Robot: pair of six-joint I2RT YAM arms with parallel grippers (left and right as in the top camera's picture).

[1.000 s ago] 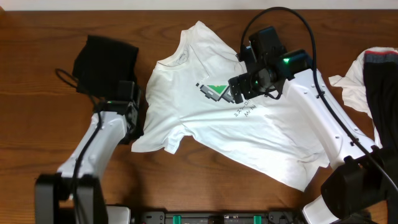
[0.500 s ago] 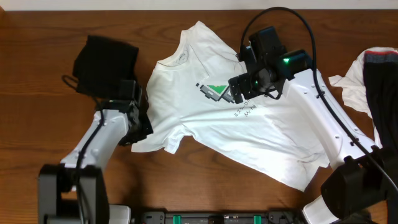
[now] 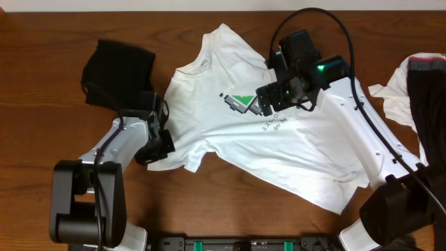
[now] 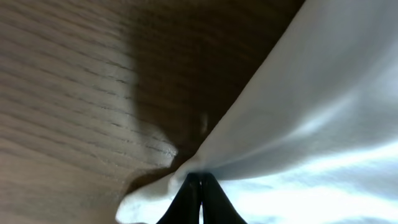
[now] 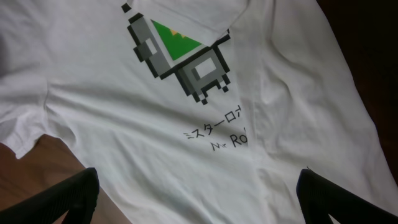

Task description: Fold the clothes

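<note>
The white T-shirt [image 3: 293,150] lies spread face up on the wooden table [image 3: 42,42], its green-and-black pixel print [image 3: 240,103] showing. At the hem of the shirt's left sleeve, my left gripper [image 3: 157,148] is low on the table. In the left wrist view its black fingertips [image 4: 193,186] are pressed together on the white sleeve edge [image 4: 155,196]. Over the chest hangs my right gripper [image 3: 270,103], open. In the right wrist view it [image 5: 198,190] is wide above the lettering [image 5: 214,134], with nothing between its fingers [image 5: 74,196].
A black garment [image 3: 115,70] lies bunched at the back left, close behind the left arm. A white-and-dark garment [image 3: 418,90] is heaped at the right edge. Bare wood shows in front of the shirt.
My left gripper has slid right onto the sleeve hem and shut on it. The right arm and the shirt's body have not moved.
</note>
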